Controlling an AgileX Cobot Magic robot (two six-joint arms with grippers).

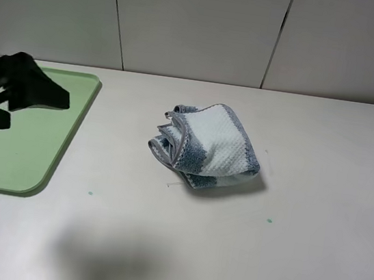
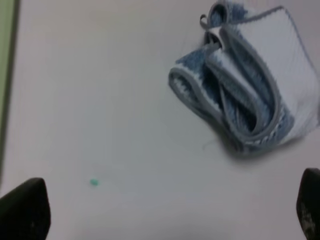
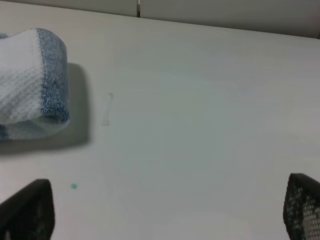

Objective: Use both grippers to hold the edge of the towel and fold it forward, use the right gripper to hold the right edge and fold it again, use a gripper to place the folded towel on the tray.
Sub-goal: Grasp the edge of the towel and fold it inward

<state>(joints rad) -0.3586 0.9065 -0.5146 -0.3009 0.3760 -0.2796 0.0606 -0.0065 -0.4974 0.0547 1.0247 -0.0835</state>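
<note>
The towel point(image 1: 210, 146) lies bunched and folded over itself in the middle of the white table, its grey hem edge point(image 1: 171, 153) facing left. The light-green tray point(image 1: 20, 152) sits at the far left with nothing lying on it. My left gripper point(image 1: 33, 111) hangs above the tray, well left of the towel, open and holding nothing. In the left wrist view the towel point(image 2: 250, 85) and its hem point(image 2: 260, 90) lie beyond the wide-apart fingertips of the left gripper point(image 2: 167, 215). My right gripper point(image 3: 165, 212) is open too, over bare table, with the towel point(image 3: 25, 85) off to one side. The exterior view does not show the right arm.
Two small green specks point(image 1: 90, 193) point(image 1: 269, 221) mark the tabletop. A loose thread point(image 1: 174, 183) lies by the towel's near corner. A panelled white wall point(image 1: 202, 24) closes the back of the table.
</note>
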